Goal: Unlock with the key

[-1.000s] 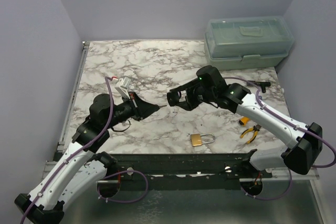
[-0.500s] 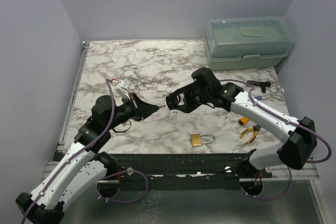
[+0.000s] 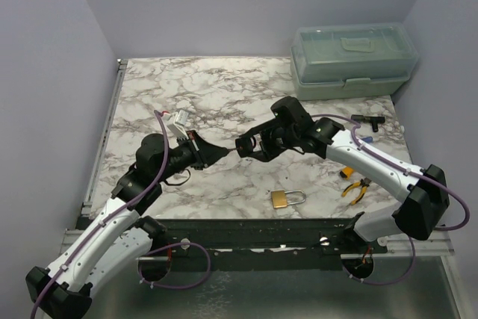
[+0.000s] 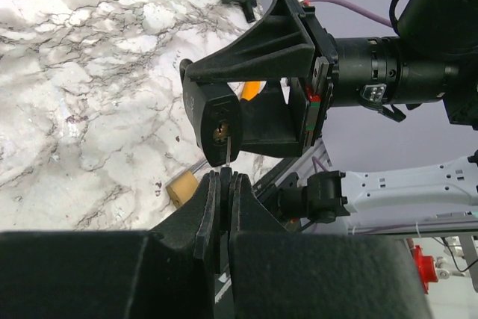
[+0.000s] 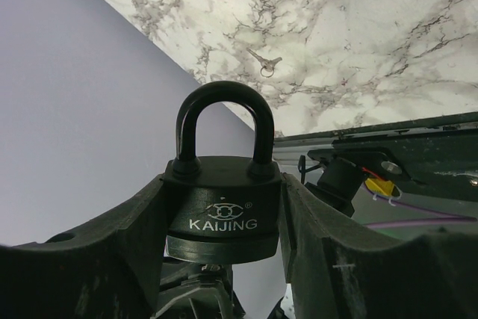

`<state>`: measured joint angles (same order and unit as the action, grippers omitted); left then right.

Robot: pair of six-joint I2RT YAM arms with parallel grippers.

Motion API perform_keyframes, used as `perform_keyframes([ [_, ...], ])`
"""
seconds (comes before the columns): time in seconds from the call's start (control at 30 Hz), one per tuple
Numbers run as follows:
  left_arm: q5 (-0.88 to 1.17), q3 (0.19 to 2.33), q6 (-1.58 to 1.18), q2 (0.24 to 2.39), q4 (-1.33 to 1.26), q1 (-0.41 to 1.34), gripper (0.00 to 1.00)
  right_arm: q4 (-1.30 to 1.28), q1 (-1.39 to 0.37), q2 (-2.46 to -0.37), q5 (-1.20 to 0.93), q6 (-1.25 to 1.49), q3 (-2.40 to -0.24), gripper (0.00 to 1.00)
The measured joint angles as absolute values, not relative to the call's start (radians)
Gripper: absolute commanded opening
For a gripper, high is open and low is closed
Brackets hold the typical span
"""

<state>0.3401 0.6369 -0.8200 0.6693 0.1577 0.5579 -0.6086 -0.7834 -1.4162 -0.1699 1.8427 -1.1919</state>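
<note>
The left fingers (image 4: pixel 208 211) clench the key (image 4: pixel 226 156); the right fingers (image 5: pixel 112 240) grasp the padlock (image 5: pixel 222 203). Line the key up with the keyhole (image 4: pixel 219 131) just beyond the left fingers, then push straight in.

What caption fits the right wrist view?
Right claw grips a black KAIJING padlock, shackle closed, marble table behind.

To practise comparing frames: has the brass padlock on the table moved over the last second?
No. The brass padlock lies where it did, the same gap from the pliers.
</note>
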Motion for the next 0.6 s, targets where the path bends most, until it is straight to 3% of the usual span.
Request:
perform_keyframes([
  [0.6, 0.323, 0.602, -0.838, 0.699, 0.098, 0.558, 0.00, -0.624, -0.783, -1.439, -0.170, 1.844, -1.192, 0.00],
])
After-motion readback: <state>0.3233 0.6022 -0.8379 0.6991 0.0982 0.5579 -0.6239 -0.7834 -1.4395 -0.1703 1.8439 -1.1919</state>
